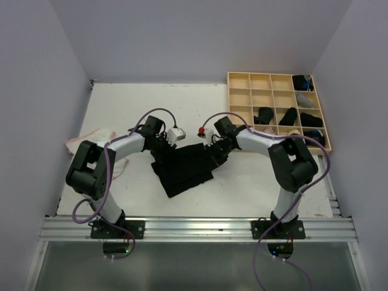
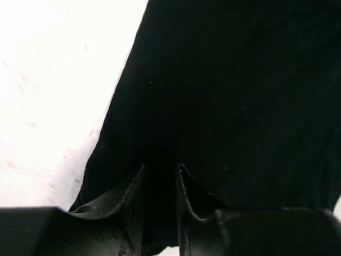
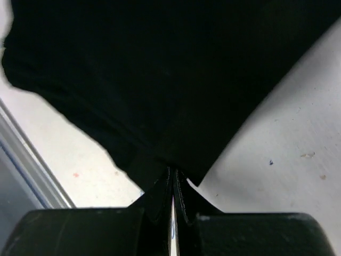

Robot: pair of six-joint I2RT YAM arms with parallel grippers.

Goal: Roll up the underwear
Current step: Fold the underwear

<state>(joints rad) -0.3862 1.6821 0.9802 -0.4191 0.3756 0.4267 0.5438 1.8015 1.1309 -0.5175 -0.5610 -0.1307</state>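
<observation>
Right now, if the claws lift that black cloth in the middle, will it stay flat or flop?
Probably floppy: the black underwear lies folded and rumpled on the table. Likely light: it looks thin where the right gripper pinches its edge. Lying limp and flat, it shouldn't roll away.

The left arm [image 1: 127, 145] and the right arm [image 1: 257, 142] look alike: white tubular links between chunky black joint housings, each on a flat black base plate [image 1: 118, 229] at its six o'clock end, with a lilac cable [image 1: 159, 110] looping from base to wrist. A small white box [image 1: 176, 134] sits at three o'clock of the left wrist, a red knob [image 1: 201, 130] at nine o'clock of the right. Close up, the left gripper [image 2: 161, 165] and the right gripper [image 3: 171, 173] have matte black fingers [image 2: 114, 200] with ragged inner edges.
</observation>
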